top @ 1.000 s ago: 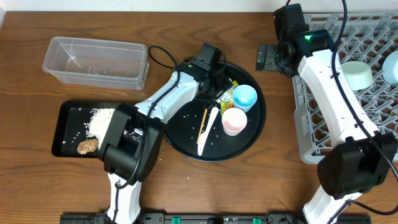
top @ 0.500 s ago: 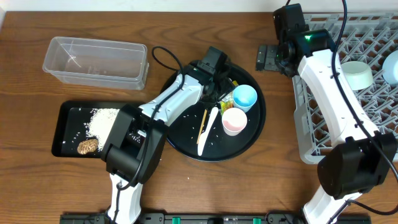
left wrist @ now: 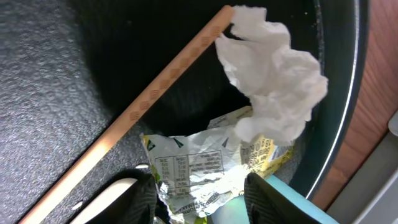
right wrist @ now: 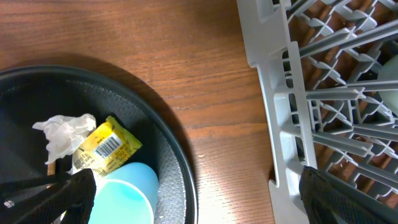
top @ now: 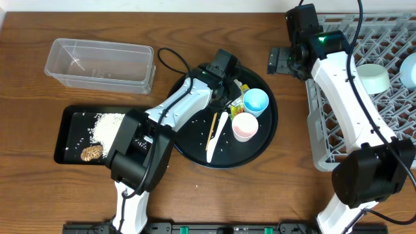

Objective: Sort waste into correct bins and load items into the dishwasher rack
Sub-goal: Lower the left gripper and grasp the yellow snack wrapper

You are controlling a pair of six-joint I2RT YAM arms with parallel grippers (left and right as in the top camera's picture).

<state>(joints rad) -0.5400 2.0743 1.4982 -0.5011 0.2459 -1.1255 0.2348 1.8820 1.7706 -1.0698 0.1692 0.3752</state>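
Note:
My left gripper (left wrist: 199,202) (top: 232,91) is open, its fingers on either side of the yellow-green wrapper (left wrist: 205,165) on the round black tray (top: 195,140). The crumpled white tissue (left wrist: 273,68) lies just beyond, by the wooden chopstick (left wrist: 143,102). The white spoon (top: 218,133), blue cup (top: 255,101) and pink-white cup (top: 245,127) are on the same tray. My right gripper (right wrist: 196,193) is open, high between that tray and the grey rack (top: 390,97), which holds a mint-white bowl (top: 374,78). Rice (top: 107,125) and a brown lump (top: 91,153) lie in the shallow black tray (top: 65,123).
The clear tub (top: 99,64) stands at the back left. A few rice grains (top: 195,120) are scattered on the round tray. A light-blue bowl (top: 409,68) sits at the rack's right edge. The right wrist view shows the wrapper (right wrist: 102,146), tissue (right wrist: 62,134) and blue cup (right wrist: 124,193).
My left gripper has moved a little right and forward on the round tray, onto the wrapper. The right arm has not moved.

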